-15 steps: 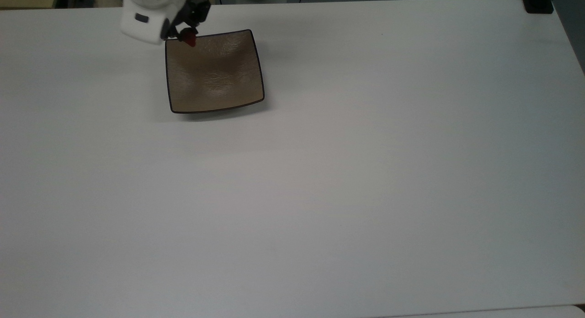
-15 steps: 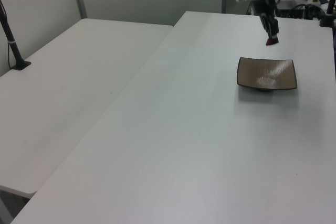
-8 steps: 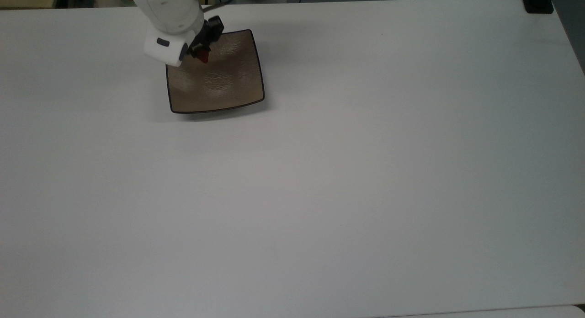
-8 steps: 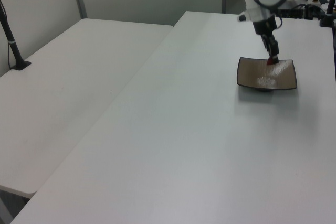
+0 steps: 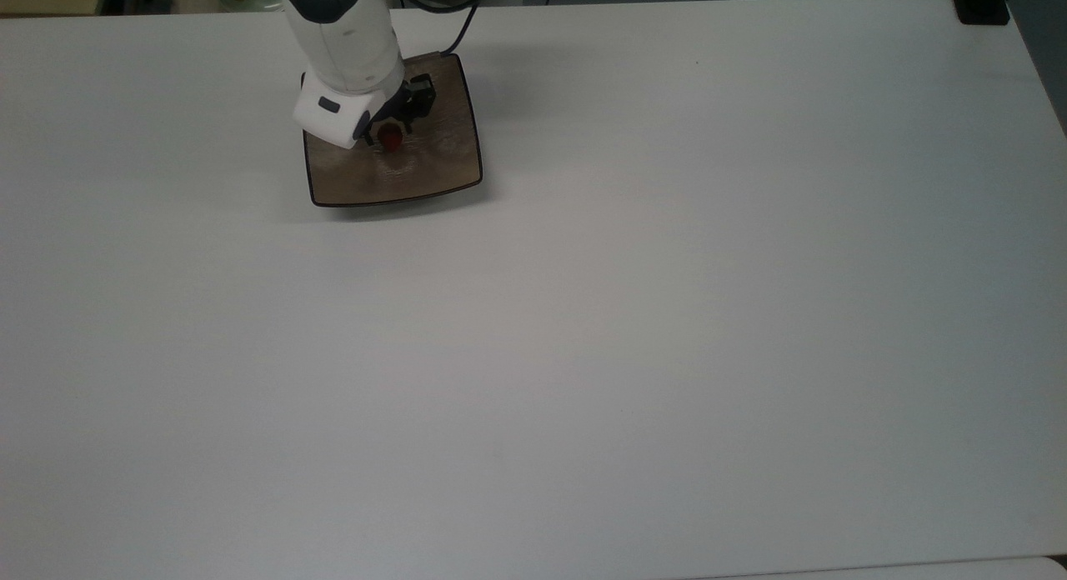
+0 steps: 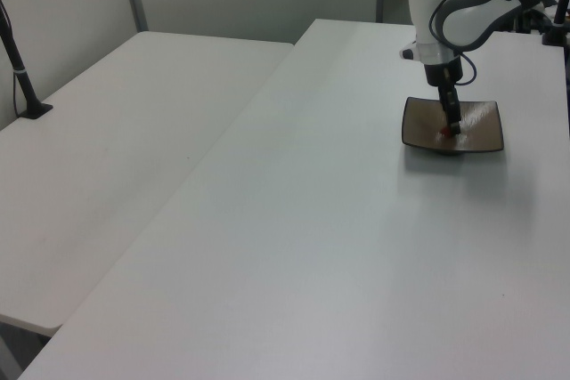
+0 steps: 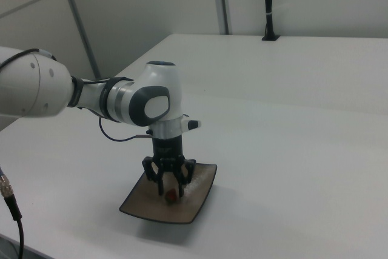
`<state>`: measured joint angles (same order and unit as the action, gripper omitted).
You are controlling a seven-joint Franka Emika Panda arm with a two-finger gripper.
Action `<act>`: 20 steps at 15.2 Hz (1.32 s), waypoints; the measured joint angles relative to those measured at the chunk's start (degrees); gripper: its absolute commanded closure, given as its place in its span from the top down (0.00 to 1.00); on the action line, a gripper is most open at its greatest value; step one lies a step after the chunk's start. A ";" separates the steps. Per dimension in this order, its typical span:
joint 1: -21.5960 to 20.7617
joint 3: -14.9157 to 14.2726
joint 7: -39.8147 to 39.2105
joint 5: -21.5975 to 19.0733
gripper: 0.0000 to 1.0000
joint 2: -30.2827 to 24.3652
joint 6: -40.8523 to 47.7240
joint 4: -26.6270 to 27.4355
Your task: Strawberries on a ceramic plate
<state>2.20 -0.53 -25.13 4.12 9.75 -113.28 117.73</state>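
Note:
The ceramic plate [image 5: 442, 163] is square and tan-brown with a dark rim, and it sits near the far left of the white table in the top view. My gripper [image 5: 389, 132] hangs low over its centre, pointing straight down. The small dark-red strawberry [image 5: 390, 140] lies on the plate between the fingertips. In the right view the gripper [image 7: 171, 191] is open, its fingers standing a little apart on either side of the strawberry [image 7: 171, 197] on the plate [image 7: 200, 195]. The left view shows the gripper [image 6: 449, 127], strawberry [image 6: 445, 133] and plate [image 6: 481, 131] the same way.
The wide white table [image 5: 583, 355] stretches away from the plate mostly to the right and the near side in the top view. A black clamp base [image 5: 982, 7] sits at the top view's far right corner. In the left view a second white table [image 6: 116, 157] adjoins on the left, with a black post [image 6: 20, 68] on it.
Above the plate, the arm lowered the strawberry almost straight down. The fingers now stand apart around it.

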 measured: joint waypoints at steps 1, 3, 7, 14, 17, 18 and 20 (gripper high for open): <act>-0.19 0.16 0.57 -0.33 1.00 -0.02 0.00 -0.13; -0.24 0.45 1.66 -3.27 1.00 -0.09 -0.08 -1.20; -1.20 0.56 2.73 -7.47 1.00 -1.16 1.92 -7.45; -4.94 0.63 13.52 -7.63 1.00 -9.39 15.03 -19.07; -5.70 1.84 17.35 -7.73 1.00 -12.57 18.18 -20.34; -5.75 2.68 18.44 -7.73 1.00 -12.96 18.19 -20.52; -5.84 3.76 19.50 -8.21 1.00 -12.97 17.78 -20.68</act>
<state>-3.65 3.23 -5.63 -4.08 -3.22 -95.50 97.05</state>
